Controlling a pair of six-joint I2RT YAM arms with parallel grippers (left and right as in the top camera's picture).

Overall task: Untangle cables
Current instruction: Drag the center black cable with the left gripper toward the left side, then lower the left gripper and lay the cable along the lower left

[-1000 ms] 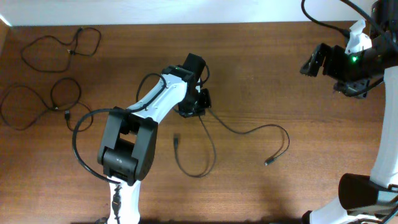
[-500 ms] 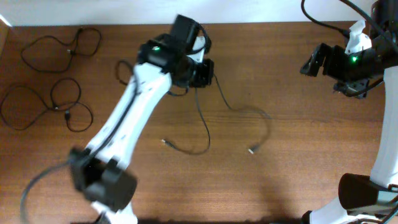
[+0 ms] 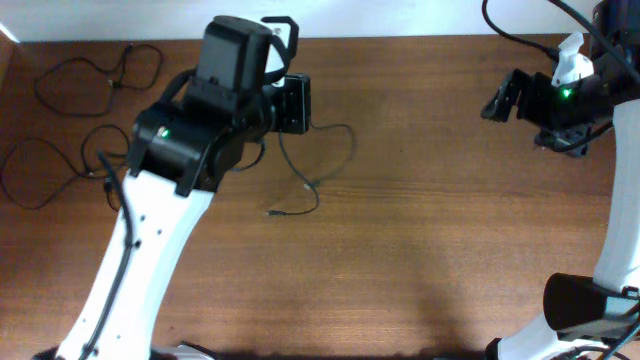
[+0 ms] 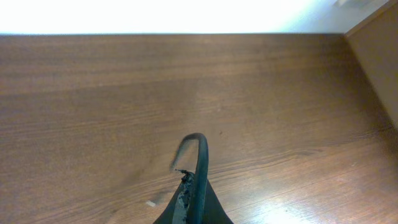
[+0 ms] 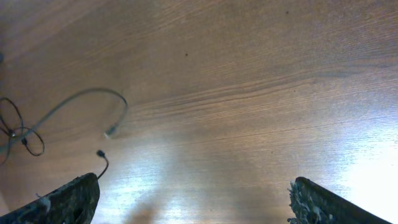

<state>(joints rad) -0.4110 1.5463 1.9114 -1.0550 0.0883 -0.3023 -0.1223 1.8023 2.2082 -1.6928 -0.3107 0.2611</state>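
Nearly done, I judge: two cables (image 3: 116, 84) lie apart on the table (image 3: 420, 270) well left of the left fingers (image 4: 212, 210), which are clamped on a third cable (image 4: 203, 155) hanging from them and yet to be laid down apart, while the right fingers (image 5: 68, 199) gape empty, far off.

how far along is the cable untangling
Mostly done, it seems. Done: the far-left cable and the near-left cable lie apart as loose loops. In hand: the left gripper is shut on a third cable, whose ends trail free. Left: laying that one out on its own. The right gripper is open and holds nothing.
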